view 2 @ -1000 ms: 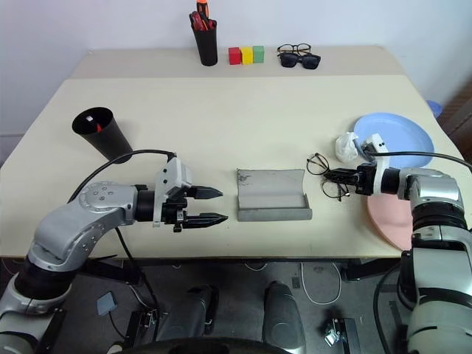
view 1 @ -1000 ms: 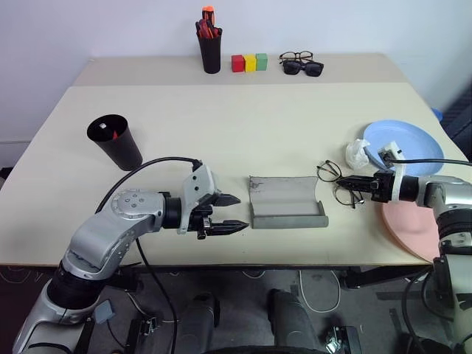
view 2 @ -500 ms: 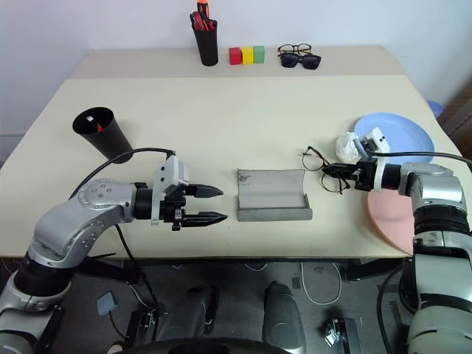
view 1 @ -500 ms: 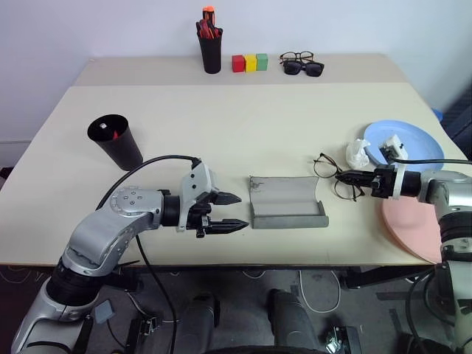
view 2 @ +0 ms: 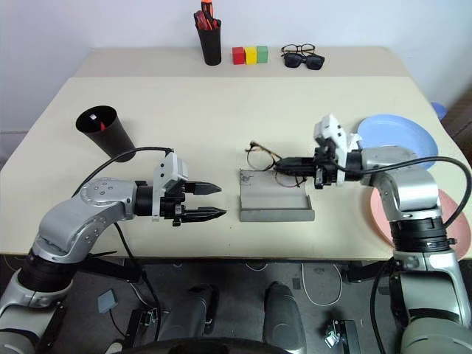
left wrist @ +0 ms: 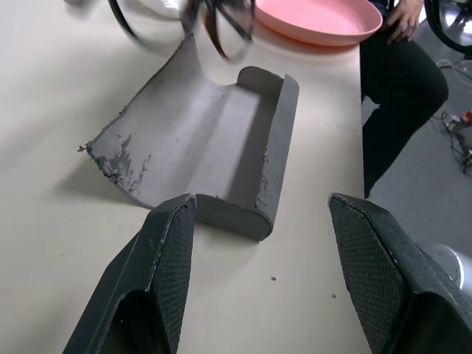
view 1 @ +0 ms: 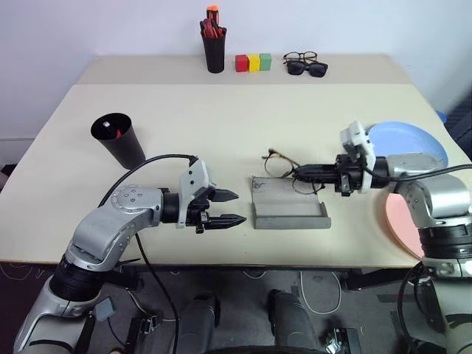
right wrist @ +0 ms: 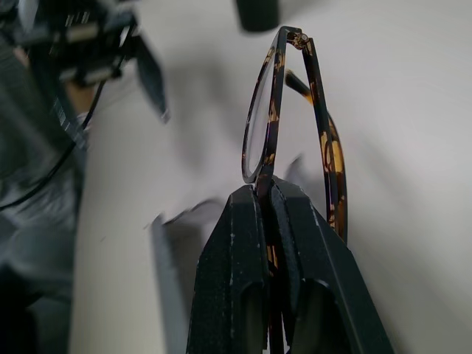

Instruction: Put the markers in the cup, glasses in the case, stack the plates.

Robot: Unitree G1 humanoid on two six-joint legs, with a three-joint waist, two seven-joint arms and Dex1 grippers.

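My right gripper [view 1: 301, 172] is shut on the thin wire-rimmed glasses [view 1: 284, 166] and holds them just above the far edge of the open grey case [view 1: 287, 206]. The right wrist view shows the frame [right wrist: 317, 110] pinched between the fingers [right wrist: 243, 251]. My left gripper [view 1: 240, 206] stands open and empty beside the case's left end [left wrist: 214, 147]. The black cup [view 1: 118, 140] stands at the left with a red marker [view 1: 116, 134] inside it. At the right lie the light blue plate [view 1: 409, 140] and, nearer the front edge, the pink plate [view 1: 398, 221], side by side.
At the back of the table stand a black pen holder [view 1: 214, 44], three coloured blocks [view 1: 253, 63] and two other pairs of glasses [view 1: 304, 65]. A person's hand [left wrist: 405, 15] shows beyond the table edge past the pink plate.
My right gripper has carried the glasses leftwards, from beside the blue plate to above the case, rolling its wrist on the way. The left gripper has stayed where it was.
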